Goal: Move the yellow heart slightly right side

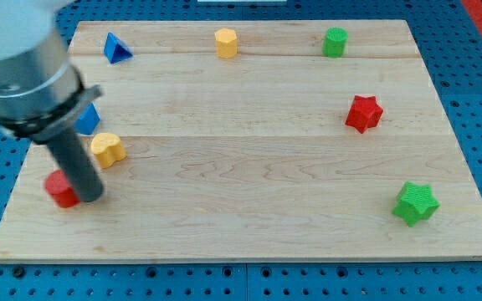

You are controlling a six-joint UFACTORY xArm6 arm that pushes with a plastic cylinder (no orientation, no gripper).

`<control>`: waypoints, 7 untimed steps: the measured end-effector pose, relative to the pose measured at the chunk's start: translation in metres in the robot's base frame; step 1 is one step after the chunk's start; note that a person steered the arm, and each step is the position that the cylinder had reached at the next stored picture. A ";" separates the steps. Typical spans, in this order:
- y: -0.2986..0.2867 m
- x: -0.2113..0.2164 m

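Observation:
The yellow heart (pixel 107 150) lies near the view's left edge of the wooden board (pixel 258 201). My tip (pixel 90 197) rests on the board just below and slightly left of the heart, right beside a red block (pixel 59 190) that the rod partly hides. A blue block (pixel 88 119) sits just above the heart, partly hidden behind the arm.
A blue triangle (pixel 116 48) is at the top left. A yellow hexagon block (pixel 226 42) and a green block (pixel 335 42) are along the top edge. A red star (pixel 363 113) is at the right, a green star (pixel 415 203) at the lower right.

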State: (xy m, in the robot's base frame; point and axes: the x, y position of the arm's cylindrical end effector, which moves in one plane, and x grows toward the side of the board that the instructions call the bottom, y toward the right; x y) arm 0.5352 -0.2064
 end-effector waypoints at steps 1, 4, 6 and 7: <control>-0.006 -0.019; 0.023 -0.062; 0.036 -0.062; 0.026 -0.064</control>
